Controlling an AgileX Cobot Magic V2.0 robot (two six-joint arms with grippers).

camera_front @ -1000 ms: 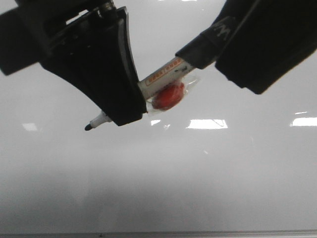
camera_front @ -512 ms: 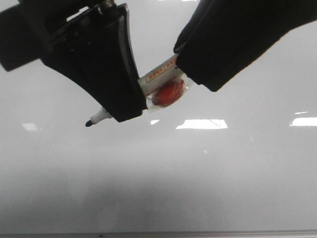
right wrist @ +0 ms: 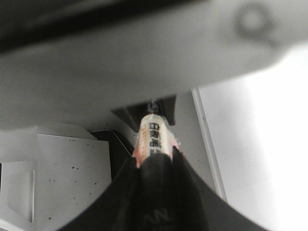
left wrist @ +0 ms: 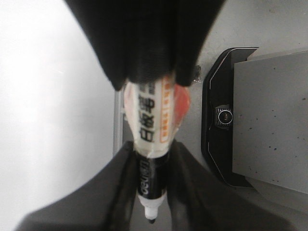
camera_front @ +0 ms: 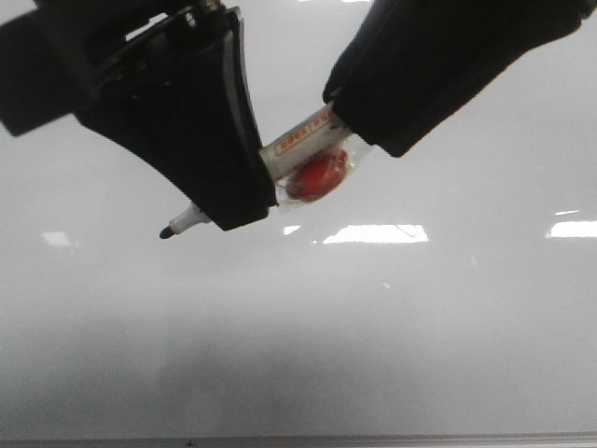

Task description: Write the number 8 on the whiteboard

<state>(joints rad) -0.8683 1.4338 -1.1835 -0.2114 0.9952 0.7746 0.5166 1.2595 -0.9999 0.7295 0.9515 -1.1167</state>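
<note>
- Holding the marker point(camera_front: 303, 149) from both ends, we have our left gripper point(camera_front: 229, 201) clamped around its front part, the bare tip point(camera_front: 168, 232) poking out on the left side, clear above the whiteboard point(camera_front: 298, 355).
- Our right gripper point(camera_front: 359, 117) has its fingers closed on the marker's rear end; the right wrist view shows the dark rear section seated between them.
- Between the two grippers the white labelled barrel shows, with a red blob point(camera_front: 317, 177) under clear wrap stuck to its side.
- We judge the marker light and stiff, with a smooth barrel that could twist in the pads; the hold belongs near the tip, as the left gripper has it, for control when writing.
- The whiteboard spreads wide below, glossy and hard, with bright light reflections; its thin metal edge point(camera_front: 298, 439) runs along the near side.
- No number 8 shows on the board, so we judge the writing not yet begun.
</note>
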